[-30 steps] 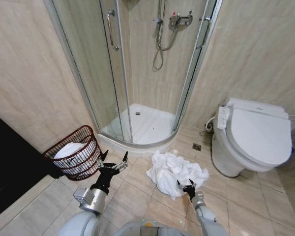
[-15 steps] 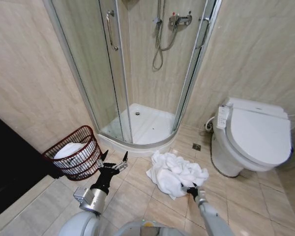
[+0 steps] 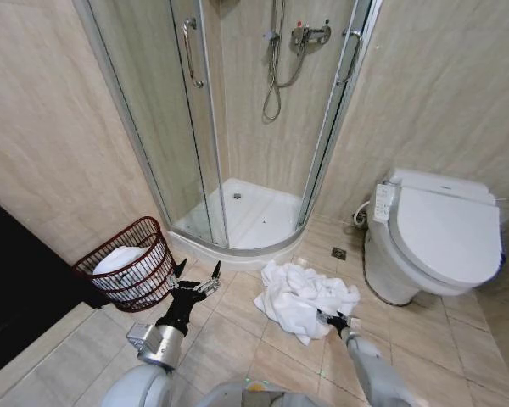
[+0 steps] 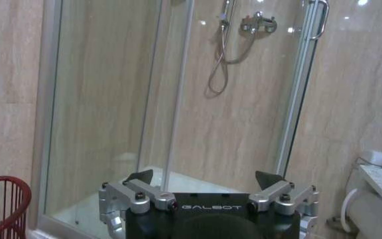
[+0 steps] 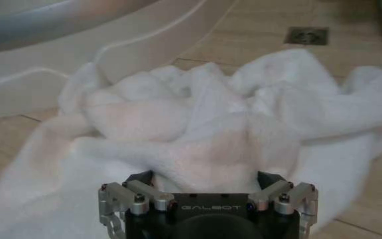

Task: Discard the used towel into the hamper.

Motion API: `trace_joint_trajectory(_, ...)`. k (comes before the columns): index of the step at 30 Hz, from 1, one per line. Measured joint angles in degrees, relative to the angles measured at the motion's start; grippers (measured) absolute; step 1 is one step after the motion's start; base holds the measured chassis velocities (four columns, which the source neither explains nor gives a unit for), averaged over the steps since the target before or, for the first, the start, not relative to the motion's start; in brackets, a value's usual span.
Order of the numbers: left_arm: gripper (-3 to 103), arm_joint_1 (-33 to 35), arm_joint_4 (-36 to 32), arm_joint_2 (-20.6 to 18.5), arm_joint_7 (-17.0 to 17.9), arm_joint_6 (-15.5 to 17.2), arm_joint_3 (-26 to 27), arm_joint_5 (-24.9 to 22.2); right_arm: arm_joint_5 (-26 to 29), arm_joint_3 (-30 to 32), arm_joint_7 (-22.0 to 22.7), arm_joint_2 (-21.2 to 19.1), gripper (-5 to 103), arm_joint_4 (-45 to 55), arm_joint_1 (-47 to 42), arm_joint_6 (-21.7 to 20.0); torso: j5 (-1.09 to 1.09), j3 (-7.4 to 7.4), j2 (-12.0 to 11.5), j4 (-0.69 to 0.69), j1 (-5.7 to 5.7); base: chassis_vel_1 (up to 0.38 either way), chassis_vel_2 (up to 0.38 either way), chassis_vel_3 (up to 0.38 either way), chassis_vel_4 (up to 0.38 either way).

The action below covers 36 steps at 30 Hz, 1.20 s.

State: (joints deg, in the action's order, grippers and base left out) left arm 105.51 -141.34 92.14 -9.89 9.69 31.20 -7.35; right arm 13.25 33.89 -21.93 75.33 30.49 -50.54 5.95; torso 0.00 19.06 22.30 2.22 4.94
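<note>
Right gripper (image 3: 339,321) low, jaws spread against towel (image 3: 304,297); left gripper (image 3: 195,285) beside hamper (image 3: 129,264)

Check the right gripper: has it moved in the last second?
Yes. In the head view the right gripper has shifted rightward, toward the toilet, along the near edge of the towel. The towel and hamper stay put.

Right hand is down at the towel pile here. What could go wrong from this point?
The towel lies in a big loose heap, so the open right hand, at its near edge, may pinch only a fold and drag the rest. The hamper already holds white cloth, leaving little room. The left hand beside it could get in the way.
</note>
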Motion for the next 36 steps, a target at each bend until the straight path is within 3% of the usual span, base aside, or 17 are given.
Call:
trace_joint_trajectory(11, 100, 0.0, 0.0, 0.0, 0.0, 0.0, 0.0, 0.0, -1.5, 0.5, -0.5, 0.7, 77, -2.9, 1.1, -0.2, 0.0, 0.04, 0.1, 0.0, 0.03, 0.0, 0.0, 0.0, 0.0)
trace_joint_trajectory(14, 100, 0.0, 0.0, 0.0, 0.0, 0.0, 0.0, 0.0, -1.6, 0.6, -0.5, 0.7, 65, -2.9, 0.6, -0.1, 0.0, 0.05, 0.1, 0.0, 0.03, 0.0, 0.0, 0.0, 0.0)
trace_joint_trajectory(16, 100, 0.0, 0.0, 0.0, 0.0, 0.0, 0.0, 0.0, -1.6, 0.6, -0.5, 0.7, 65, -2.8, 0.4, -0.1, 0.0, 0.05, 0.1, 0.0, 0.04, 0.0, 0.0, 0.0, 0.0)
trace_joint_trajectory(18, 100, 0.0, 0.0, 0.0, 0.0, 0.0, 0.0, 0.0, -1.5, 0.6, -0.5, 0.7, 60, -2.6, 0.1, 0.0, 0.02, 0.06, 0.1, 0.0, 0.04, 0.0, 0.0, 0.0, 0.0)
trace_joint_trajectory(19, 100, 0.0, 0.0, 0.0, 0.0, 0.0, 0.0, 0.0, -1.5, 0.6, -0.5, 0.6, 52, -2.4, -0.2, 0.3, 0.0, 0.06, 0.1, 0.0, 0.04, 0.0, 0.0, 0.0, 0.0)
trace_joint_trajectory(21, 100, 0.0, 0.0, 0.0, 0.0, 0.0, 0.0, 0.0, -1.4, 0.6, -0.5, 0.6, 52, -2.3, -0.3, 0.4, 0.0, 0.06, 0.1, 0.0, 0.04, 0.0, 0.0, 0.0, 0.0)
trace_joint_trajectory(22, 100, 0.0, 0.0, 0.0, 0.0, 0.0, 0.0, 0.0, -1.4, 0.5, -0.4, 0.6, 44, -2.2, -0.5, 0.6, 0.01, 0.06, 0.1, 0.0, 0.04, 0.0, 0.0, 0.0, 0.0)
trace_joint_trajectory(25, 100, 0.0, 0.0, 0.0, 0.0, 0.0, 0.0, 0.0, -1.5, 0.5, 0.1, 0.6, 40, -2.3, -1.0, 2.8, 0.01, 0.07, 0.1, 0.0, 0.05, 0.0, 0.0, 0.0, 0.0)
trace_joint_trajectory(30, 100, 0.0, 0.0, 0.0, 0.0, 0.0, 0.0, 0.0, -1.5, 0.5, 0.9, 0.6, 25, -1.1, -2.6, 5.8, 0.01, 0.08, 0.1, 0.0, 0.05, 0.0, 0.0, 0.0, 0.0)
trace_joint_trajectory(36, 100, 0.0, 0.0, 0.0, 0.0, 0.0, 0.0, 0.0, -4.3, 0.7, 4.6, 0.4, 11, -0.5, -4.1, 10.9, 0.0, 0.08, 0.1, 0.0, 0.06, 0.0, 0.0, 0.0, 0.0)
